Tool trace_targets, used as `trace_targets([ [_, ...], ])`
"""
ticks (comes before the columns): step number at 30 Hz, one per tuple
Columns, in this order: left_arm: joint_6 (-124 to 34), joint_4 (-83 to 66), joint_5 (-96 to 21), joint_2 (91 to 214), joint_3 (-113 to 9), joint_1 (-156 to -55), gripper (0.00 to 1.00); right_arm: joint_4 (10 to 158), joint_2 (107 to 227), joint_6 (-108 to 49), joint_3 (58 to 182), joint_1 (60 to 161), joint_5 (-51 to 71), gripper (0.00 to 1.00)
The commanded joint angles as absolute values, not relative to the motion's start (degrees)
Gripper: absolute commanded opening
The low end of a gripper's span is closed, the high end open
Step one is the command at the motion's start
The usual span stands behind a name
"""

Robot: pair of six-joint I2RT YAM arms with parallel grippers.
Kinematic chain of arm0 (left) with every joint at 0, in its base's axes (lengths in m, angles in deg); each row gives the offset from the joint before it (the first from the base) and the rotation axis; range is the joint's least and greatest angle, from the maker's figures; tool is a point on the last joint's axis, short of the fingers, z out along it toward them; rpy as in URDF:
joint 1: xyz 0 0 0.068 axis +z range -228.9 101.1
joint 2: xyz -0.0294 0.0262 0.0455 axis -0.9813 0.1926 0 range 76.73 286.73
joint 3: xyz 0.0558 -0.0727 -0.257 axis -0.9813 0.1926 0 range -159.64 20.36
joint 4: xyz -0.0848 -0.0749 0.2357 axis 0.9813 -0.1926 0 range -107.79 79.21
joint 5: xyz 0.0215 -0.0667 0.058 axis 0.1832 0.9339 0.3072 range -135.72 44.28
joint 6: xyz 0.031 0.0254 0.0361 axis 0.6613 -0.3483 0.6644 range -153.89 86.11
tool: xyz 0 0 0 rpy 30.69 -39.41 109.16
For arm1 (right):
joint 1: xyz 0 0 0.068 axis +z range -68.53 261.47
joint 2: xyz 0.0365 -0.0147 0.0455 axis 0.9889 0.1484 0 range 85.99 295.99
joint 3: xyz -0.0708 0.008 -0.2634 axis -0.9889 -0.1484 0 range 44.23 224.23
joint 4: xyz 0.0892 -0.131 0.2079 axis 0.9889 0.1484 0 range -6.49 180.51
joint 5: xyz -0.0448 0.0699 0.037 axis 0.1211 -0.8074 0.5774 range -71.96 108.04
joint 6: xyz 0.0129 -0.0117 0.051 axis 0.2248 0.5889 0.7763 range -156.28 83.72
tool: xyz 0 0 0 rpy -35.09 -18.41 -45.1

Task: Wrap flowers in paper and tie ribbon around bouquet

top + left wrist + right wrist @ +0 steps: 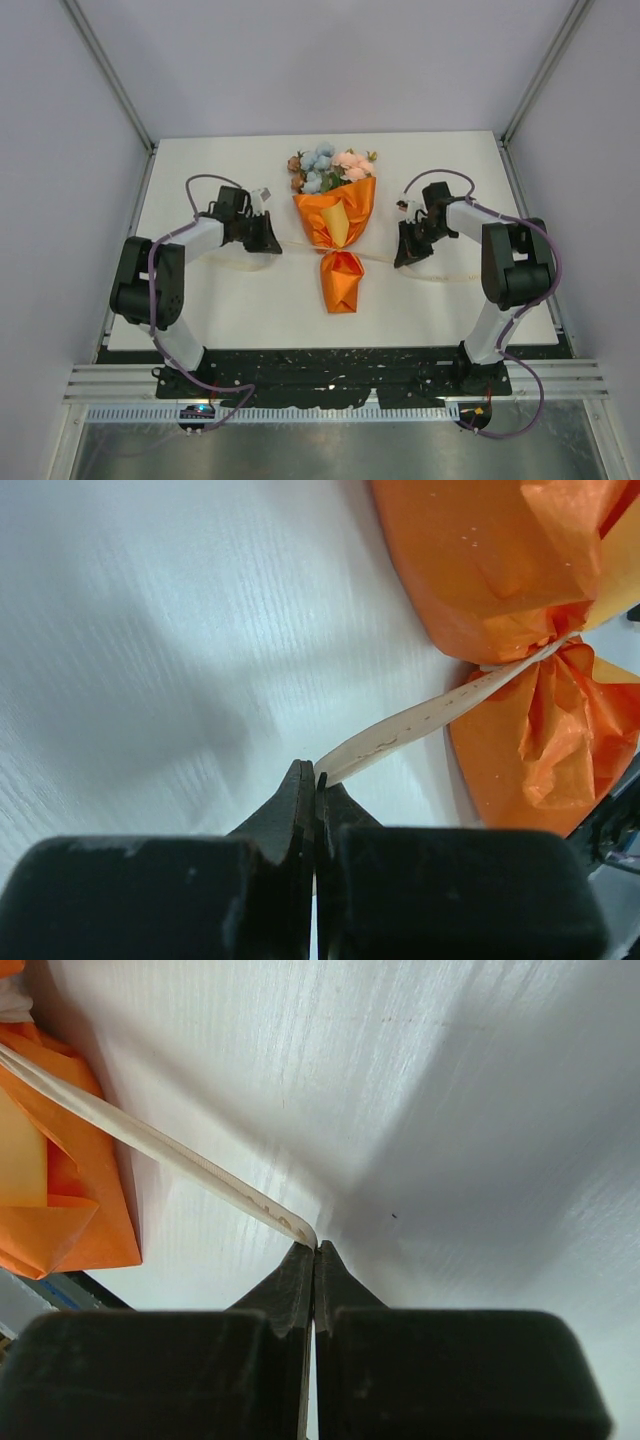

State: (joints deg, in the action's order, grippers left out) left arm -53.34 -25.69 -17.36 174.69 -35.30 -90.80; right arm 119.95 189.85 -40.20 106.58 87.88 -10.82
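I'm seeing the bouquet [337, 225] lying mid-desk [220, 310], with the flowers [328, 167] pointing toward the far edge. The ribbon [425, 712] is cinching the paper [480, 560] at its neck and running out to both sides. My left end effector [316, 780] is clamping one end, and my right end effector [315, 1252] is clamping the other. Desk surface is stretching outward from each to the side edges, where walls [60, 200] are standing.

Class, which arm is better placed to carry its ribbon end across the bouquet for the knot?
Right, narrowly. The right gripper and left gripper each pinch a ribbon end, but in the top view the right looks slightly nearer the pinched waist of the paper and level with it.
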Motion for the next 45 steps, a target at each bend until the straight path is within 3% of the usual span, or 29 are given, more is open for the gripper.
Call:
trace_targets([
  [1, -43.49, -24.77, -20.87, 170.87, -38.00, -90.40, 0.00, 122.98, 185.58, -43.13, 107.69, 87.96, -6.97, 0.04],
  [5, -34.79, -28.97, -17.16, 171.04, -41.60, -95.94, 0.00, 123.40, 185.66, -46.64, 111.01, 90.78, -11.49, 0.04],
  [6, -34.16, -28.98, -16.63, 170.78, -41.60, -96.56, 0.00, 124.02, 186.62, -47.52, 111.81, 91.31, -12.89, 0.09],
  [7, -32.77, -28.46, -15.59, 170.69, -41.34, -96.91, 0.00, 126.72, 187.15, -49.62, 114.00, 91.49, -13.60, 0.16],
  [8, -31.79, -28.11, -14.18, 170.43, -41.16, -97.26, 0.01, 128.84, 187.68, -51.47, 115.06, 91.40, -14.82, 0.35],
  [9, -30.74, -27.76, -13.21, 170.34, -41.25, -97.62, 0.05, 129.90, 187.68, -52.36, 116.46, 91.57, -15.18, 0.41],
  [10, -29.95, -27.41, -12.94, 170.08, -41.25, -98.05, 0.08, 131.13, 186.90, -55.24, 117.35, 91.49, -16.23, 0.54],
  [12, -28.54, -25.31, -10.67, 169.55, -40.55, -98.23, 0.13, 131.14, 184.79, -58.58, 117.36, 91.58, -16.94, 0.69],
  [13, -27.92, -24.07, -10.13, 169.46, -40.28, -98.41, 0.14, 131.05, 183.30, -60.26, 117.36, 91.58, -17.81, 0.83],
  [15, -26.69, -22.57, -8.29, 169.19, -40.10, -98.50, 0.15, 129.04, 181.72, -61.86, 117.27, 91.84, -20.18, 0.96],
  [20, -25.81, -17.40, 0.14, 167.27, -38.18, -98.50, 0.12, 113.53, 180.83, -57.83, 117.79, 97.10, -27.40, 0.95],
  [29, -24.76, -11.32, 3.67, 164.97, -34.66, -98.50, 0.19, 90.21, 189.26, -42.72, 120.87, 106.60, -34.08, 0.88],
  [39, -23.00, -11.14, 5.34, 165.15, -34.92, -98.50, 0.24, 86.94, 194.71, -41.64, 123.16, 110.65, -35.14, 0.87],
  [42, -21.86, -11.67, 5.52, 165.33, -35.10, -98.50, 0.24, 87.81, 195.77, -42.43, 124.03, 110.73, -35.84, 0.79],
  [45, -21.24, -11.85, 6.13, 165.85, -35.36, -98.50, 0.26, 88.08, 196.38, -42.78, 124.30, 110.82, -36.98, 0.82],
])
